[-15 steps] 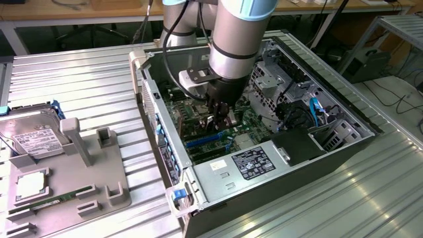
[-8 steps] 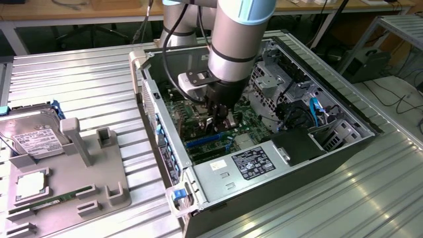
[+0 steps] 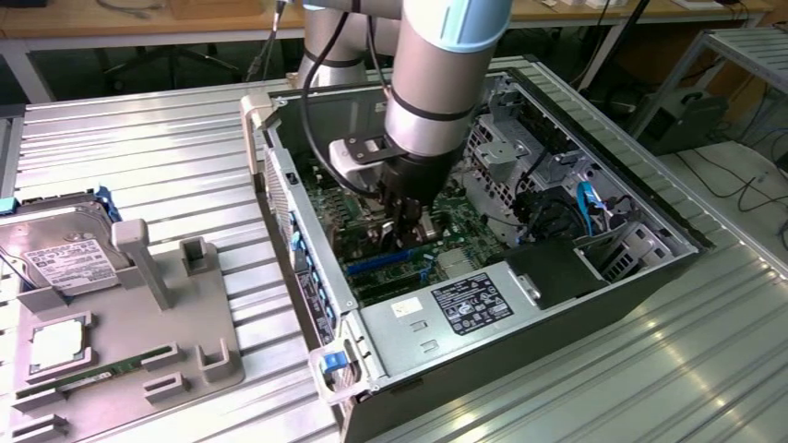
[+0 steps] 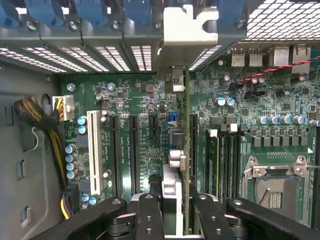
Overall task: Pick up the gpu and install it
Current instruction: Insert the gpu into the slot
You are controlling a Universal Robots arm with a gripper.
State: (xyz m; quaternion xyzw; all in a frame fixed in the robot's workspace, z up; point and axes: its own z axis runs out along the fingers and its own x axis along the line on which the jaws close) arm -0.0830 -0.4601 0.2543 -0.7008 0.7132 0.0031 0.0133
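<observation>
**Item 1. Arm and gripper.** The grey-and-pale-blue robot arm [image 3: 431, 83] reaches down into an open black-and-silver metal computer case [image 3: 640, 198]. Its black gripper [image 4: 177, 215] sits low inside, above the board. The fingers [image 4: 148, 215] are set at a middling width and closed on a card, one on each face.

**Item 2. gpu.** The gpu [image 4: 175, 185] is a flat green circuit-board card, seen edge-on in the wrist view and held upright between the gripper's fingers. Its silver metal end bracket [image 4: 189, 27] is at the end far from the gripper, up against the case's rear wall. The card stands in line with a long black slot. Whether its lower edge is seated there cannot be told.

**Item 3. Board beneath the gripper.**
- A green motherboard [image 4: 140, 100].
- Long black expansion slots [image 4: 134, 150] beside the card.
- A white plastic slot [image 4: 93, 152] further out on the same side.
- A square metal-framed processor socket [image 4: 272, 185] on the card's other side.

**Item 4. Rear wall, beyond the fingertips.** Perforated silver slot covers [image 4: 110, 55] with blue plastic latches [image 4: 90, 10] above them.

**Item 5. Wiring.** A braided yellow-and-black cable bundle [image 4: 45, 130], well to the side of the gripper, past the white slot.

**Item 6. Power supply.** A silver metal box with a dark label [image 3: 468, 305], near the gripper in the exterior view.

**Item 7. Outside the case.** All of these lie well apart from the gripper, towards the exterior view's left.
- A ribbed metal counter [image 3: 148, 148].
- A grey plastic parts tray [image 3: 124, 314] on the counter.
- A silver hard drive with a white label [image 3: 68, 254] on the tray.
- A long narrow green memory stick [image 3: 92, 374] on the tray.
</observation>
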